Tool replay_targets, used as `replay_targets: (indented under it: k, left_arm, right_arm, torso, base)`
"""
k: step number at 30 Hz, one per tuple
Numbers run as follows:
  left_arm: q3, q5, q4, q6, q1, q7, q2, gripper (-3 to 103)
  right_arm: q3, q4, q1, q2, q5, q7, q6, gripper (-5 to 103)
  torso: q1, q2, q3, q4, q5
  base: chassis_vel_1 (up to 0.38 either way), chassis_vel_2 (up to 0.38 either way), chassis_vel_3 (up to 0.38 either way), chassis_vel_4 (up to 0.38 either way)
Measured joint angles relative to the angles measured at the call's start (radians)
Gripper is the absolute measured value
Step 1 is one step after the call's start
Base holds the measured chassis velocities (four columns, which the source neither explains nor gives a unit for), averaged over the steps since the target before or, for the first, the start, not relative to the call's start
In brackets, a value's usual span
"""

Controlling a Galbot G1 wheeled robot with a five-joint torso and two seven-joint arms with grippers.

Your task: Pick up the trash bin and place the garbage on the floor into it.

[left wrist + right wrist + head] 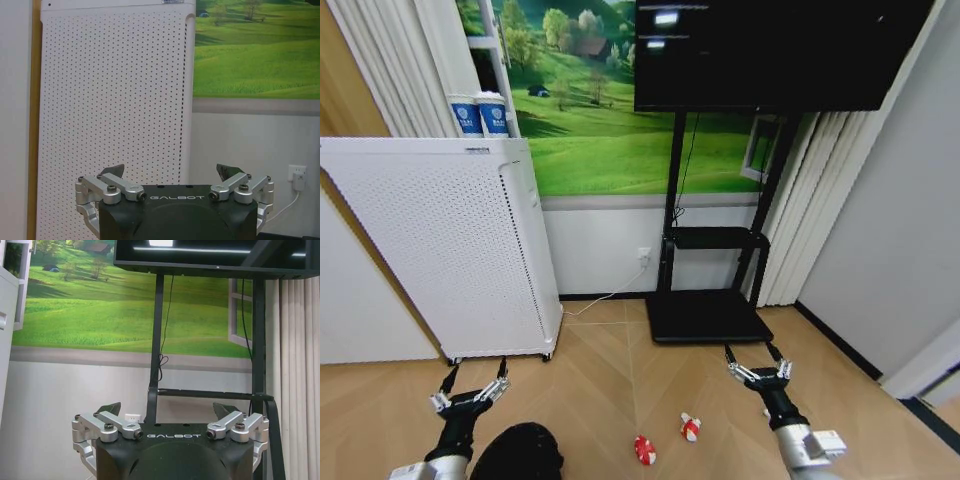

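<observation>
The trash bin (520,452) is a dark round shape at the bottom edge of the head view, just right of my left arm. Two pieces of garbage lie on the parquet floor (610,390): a red-and-white item (644,449) and a second one (690,427) slightly farther off, between my arms. My left gripper (475,373) (172,171) hangs open and empty above the floor, ahead of the bin and facing the white appliance. On the right, my right gripper (752,357) (167,409) is open and empty too, pointing at the TV stand.
A white perforated appliance (450,250) (115,100) on casters stands at the left wall with two blue-and-white cups (480,115) on top. A black TV stand (708,315) (156,340) sits ahead on the right. A cable runs to a wall outlet (643,256). Curtains (820,220) hang at the right.
</observation>
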Motion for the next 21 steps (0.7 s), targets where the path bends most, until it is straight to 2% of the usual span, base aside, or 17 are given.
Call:
replay_targets:
  k: [10,21]
  left_arm:
    - [-0.001,0.000,0.002,0.002,-0.001,0.000,0.000,100]
    - [-0.002,0.000,0.005,0.004,-0.001,0.000,-0.001,100]
  right_arm:
    - [0.000,-0.008,0.004,0.000,0.003,0.013,0.002,100]
    - [-0.003,-0.014,0.006,0.001,-0.007,0.013,0.002,100]
  torso:
    - [-0.012,-0.034,-0.022,-0.0001,0.0003]
    - [-0.025,-0.083,-0.058,-0.0001,0.0001]
  base:
    - [0.000,0.000,0.000,0.000]
    - [0.000,0.000,0.000,0.000]
